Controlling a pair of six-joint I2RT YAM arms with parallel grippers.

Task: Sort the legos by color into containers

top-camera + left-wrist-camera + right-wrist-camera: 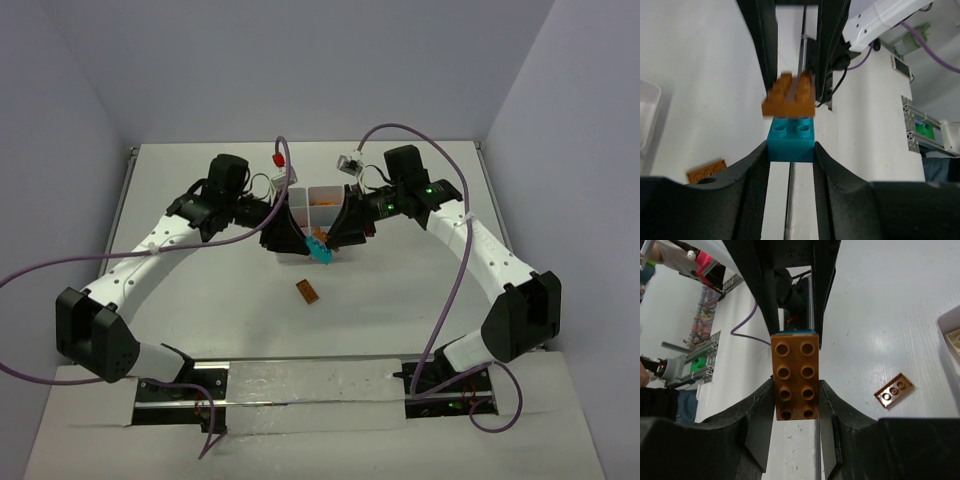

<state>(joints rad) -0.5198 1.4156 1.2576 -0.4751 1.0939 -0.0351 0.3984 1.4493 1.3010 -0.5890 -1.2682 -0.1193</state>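
Legos [317,249] are partly sorted, as far as these views allow a judgement. Nearest the arms' bases, a thin orange-brown plate [307,292] lies loose on the table [400,300], well apart from the tray and not yet binned.

Beyond it, lifted off the table and just in front of the tray, the two hands meet over a stacked pair. It is a teal brick [790,142] with a longer orange-brown brick [795,375] sitting against its studded face. The left hand [790,152] is drawn partway in, its two pads pinching the teal brick by its sides. The right hand [796,395] is drawn in to a narrow gap and pinches the orange-brown brick across its width. The two bricks touch, but I cannot tell whether they are clipped together or already loosened. The orange-brown one shows blurred and slightly askew in the left wrist view. The step in hand looks like pulling this pair apart so that each colour can go its own way.

Farthest off stands the white tray [303,197]. One of its compartments holds orange-brown pieces, so some sorting is done. The hands cover the nearer compartments, and what they hold is hidden.

Left to do, judging from this:
- part the pair
- drop the orange-brown brick with its like
- give the teal brick its own compartment
- fetch the loose plate
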